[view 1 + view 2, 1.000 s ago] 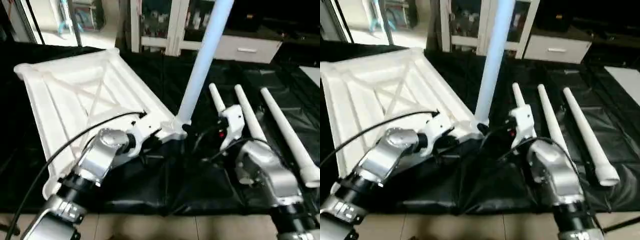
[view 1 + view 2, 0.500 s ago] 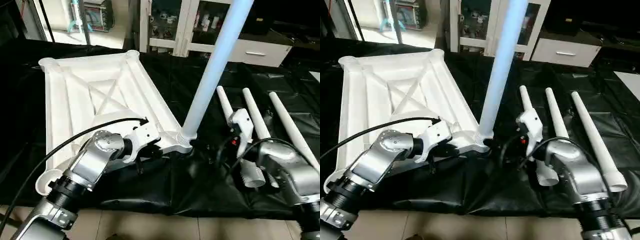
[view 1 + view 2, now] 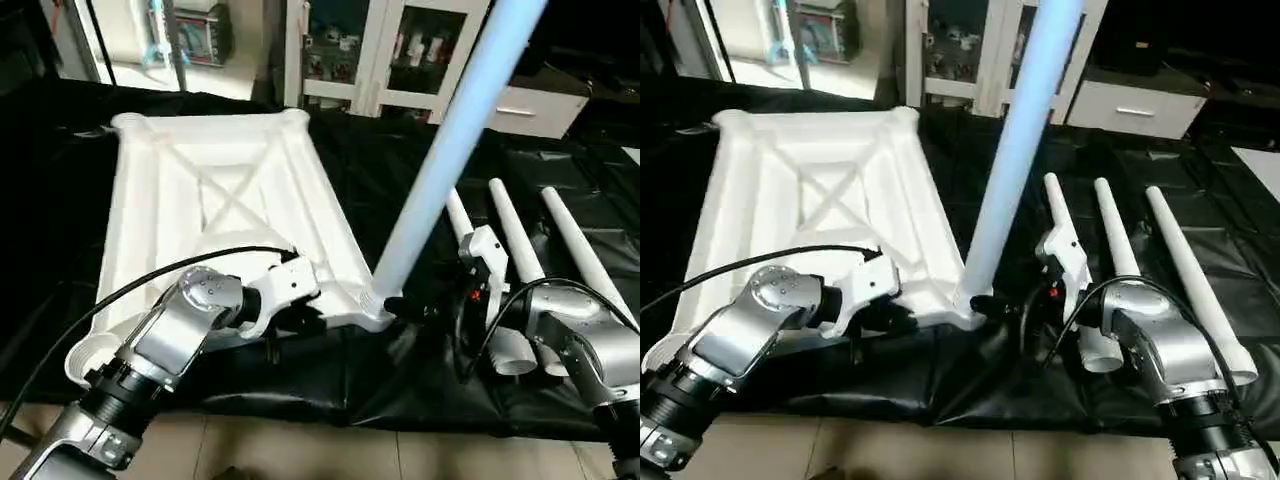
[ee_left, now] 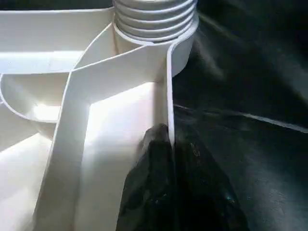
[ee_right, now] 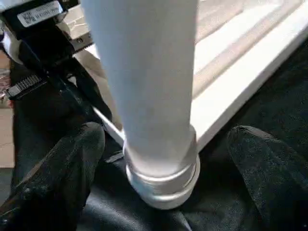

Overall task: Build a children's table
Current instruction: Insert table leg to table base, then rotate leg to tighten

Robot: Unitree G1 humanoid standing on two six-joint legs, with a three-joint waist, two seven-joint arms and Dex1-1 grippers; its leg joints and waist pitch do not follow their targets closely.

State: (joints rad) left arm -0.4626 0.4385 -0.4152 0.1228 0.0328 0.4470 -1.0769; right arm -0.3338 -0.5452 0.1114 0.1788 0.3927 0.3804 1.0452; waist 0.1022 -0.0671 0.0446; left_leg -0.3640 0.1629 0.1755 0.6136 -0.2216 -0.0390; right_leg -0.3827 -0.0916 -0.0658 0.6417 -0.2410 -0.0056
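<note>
Two claws work at the near corner of the upturned table top (image 3: 200, 190). The left claw (image 4: 171, 144) is clamped on the top's thin edge wall, just beside the ribbed corner socket (image 4: 156, 19). The right claw (image 5: 163, 159) stands wide apart, a finger on either side of the standing leg (image 3: 440, 170), apparently without touching it. That leg rises from the corner socket. Three more legs (image 3: 1110, 240) lie side by side on the black sheet (image 3: 330, 380), right of the top.

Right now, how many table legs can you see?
4. One standing leg is fitted in the tabletop's near corner socket; three loose legs lie side by side on the black sheet beside it.
</note>
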